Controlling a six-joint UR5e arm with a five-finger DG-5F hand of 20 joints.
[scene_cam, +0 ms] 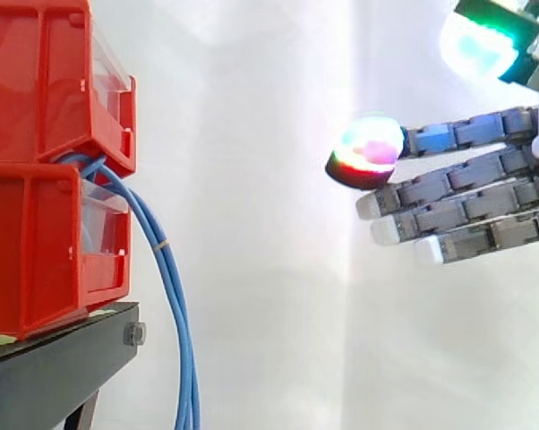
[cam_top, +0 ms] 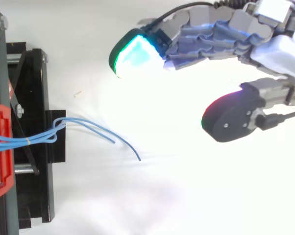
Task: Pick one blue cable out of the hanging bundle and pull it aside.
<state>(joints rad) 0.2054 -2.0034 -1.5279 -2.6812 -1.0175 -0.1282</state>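
1. We saw the hand (scene_cam: 471, 179) with its fingers (scene_cam: 449, 134) straight and level, the thumb set well away from them, nothing between them, nothing held.
2. One glowing pad (scene_cam: 370, 148) led, with the other tips just behind and below it. In the top view a cyan-green pad (cam_top: 135, 54) reached furthest forward.
3. Between the fingertips and the blue cables there was only bare white curtain (scene_cam: 269, 269), with no contact with anything.
4. The blue cable bundle (scene_cam: 166, 260) lay straight ahead of the fingertips, well apart from them, at about their height and running on below.
5. Its long axis was close to vertical, bowing slightly towards the hand, so it crossed the level fingers at roughly a right angle.
6. From above, the strands (cam_top: 39, 138) were tied together near their start, then fanned out. One loose end (cam_top: 137, 155) came nearest the hand.
7. Beyond the bundle, the cables came out from between the stacked red bins (scene_cam: 46, 90), which sat on the black stand (scene_cam: 64, 367).
8. We judged the coming move to be a straight forward reach. The splayed strand looked the easiest to separate, though how far apart the strands really sat was hard to tell.
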